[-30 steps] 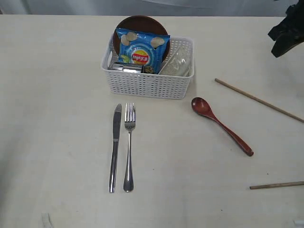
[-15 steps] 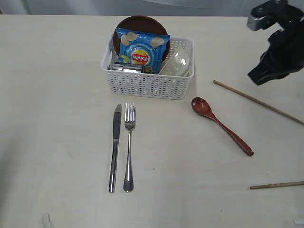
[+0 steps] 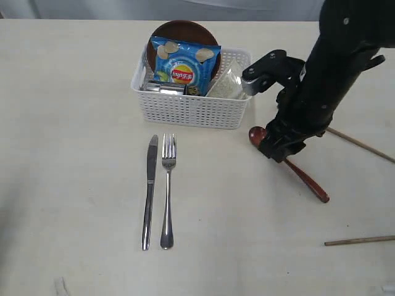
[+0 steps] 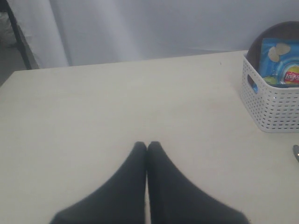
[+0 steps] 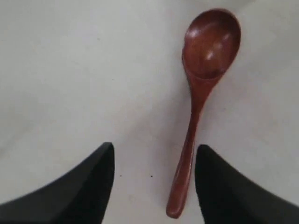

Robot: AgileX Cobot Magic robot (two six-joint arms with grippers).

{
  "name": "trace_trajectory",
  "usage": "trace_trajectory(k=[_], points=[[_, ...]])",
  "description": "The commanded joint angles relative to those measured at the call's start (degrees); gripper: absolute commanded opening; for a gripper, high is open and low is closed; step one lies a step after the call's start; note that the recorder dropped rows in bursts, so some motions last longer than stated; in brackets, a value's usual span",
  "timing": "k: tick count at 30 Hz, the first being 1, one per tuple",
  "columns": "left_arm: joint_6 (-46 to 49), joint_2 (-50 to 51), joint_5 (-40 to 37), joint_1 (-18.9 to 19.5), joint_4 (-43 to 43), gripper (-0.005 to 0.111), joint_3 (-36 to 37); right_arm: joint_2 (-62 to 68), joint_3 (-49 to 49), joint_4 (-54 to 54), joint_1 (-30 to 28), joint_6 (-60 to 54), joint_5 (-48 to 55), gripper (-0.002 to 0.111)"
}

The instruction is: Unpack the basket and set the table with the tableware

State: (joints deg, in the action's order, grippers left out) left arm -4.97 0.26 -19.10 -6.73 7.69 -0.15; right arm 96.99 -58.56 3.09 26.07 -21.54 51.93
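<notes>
Large flat pale beige worktop point(image 3: 74, 154): faintly scuffed.

White rectangular plastic lattice basket point(image 3: 191, 112): on the worktop, far middle. It holds a dark brown round plate point(image 3: 182, 28) upright at the back and a blue chips bag point(image 3: 184, 65) leaning in front of it. Other contents: a silver metal item at the front left, a clear plastic item at the right.

Steel knife point(image 3: 149, 191) and steel fork point(image 3: 167, 191): parallel, just beside each other, in front of the basket, knife on the left.

Red-brown wooden spoon point(image 5: 201, 93): flat on the worktop to the right of the basket.

Two long wooden chopsticks: well apart, one point(image 3: 361, 143) slanting at the right edge, one point(image 3: 359, 240) at the front right.

Right hand point(image 5: 154, 148): black fingers spread wide, spoon still below them, not pinched.

Left hand point(image 4: 147, 145): fingers pressed together, empty, over the worktop, apart from the basket.
</notes>
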Motion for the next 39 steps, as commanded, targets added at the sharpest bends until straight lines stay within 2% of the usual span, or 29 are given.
trace_trajectory(k=[1,7,15,18,21,26,29,32,39], points=[[0.09,-0.26,0.41,0.21,0.02,0.0,0.15,2.98,0.16,-5.76,2.31,5.31,-0.67,0.051],[0.09,-0.26,0.41,0.21,0.02,0.0,0.15,6.98,0.16,-12.26,2.78,12.24,-5.17,0.047],[0.09,-0.26,0.41,0.21,0.02,0.0,0.15,12.56,0.16,-15.94,2.68,16.32,-5.05,0.044],[0.09,-0.26,0.41,0.21,0.02,0.0,0.15,13.36,0.16,-18.69,2.68,18.55,-3.5,0.026],[0.09,-0.26,0.41,0.21,0.02,0.0,0.15,13.23,0.16,-19.08,2.68,16.83,-1.63,0.0],[0.09,-0.26,0.41,0.21,0.02,0.0,0.15,10.56,0.16,-19.85,2.47,12.2,-0.08,-0.001],[0.09,-0.26,0.41,0.21,0.02,0.0,0.15,7.06,0.04,-22.13,0.33,12.44,-1.47,-0.001],[0.09,-0.26,0.41,0.21,0.02,0.0,0.15,4.03,0.04,-24.11,-4.13,13.38,-2.37,-0.001],[0.09,-0.26,0.41,0.21,0.02,0.0,0.15,3.25,0.04,-40.67,-16.45,32.99,-0.22,-0.001]])
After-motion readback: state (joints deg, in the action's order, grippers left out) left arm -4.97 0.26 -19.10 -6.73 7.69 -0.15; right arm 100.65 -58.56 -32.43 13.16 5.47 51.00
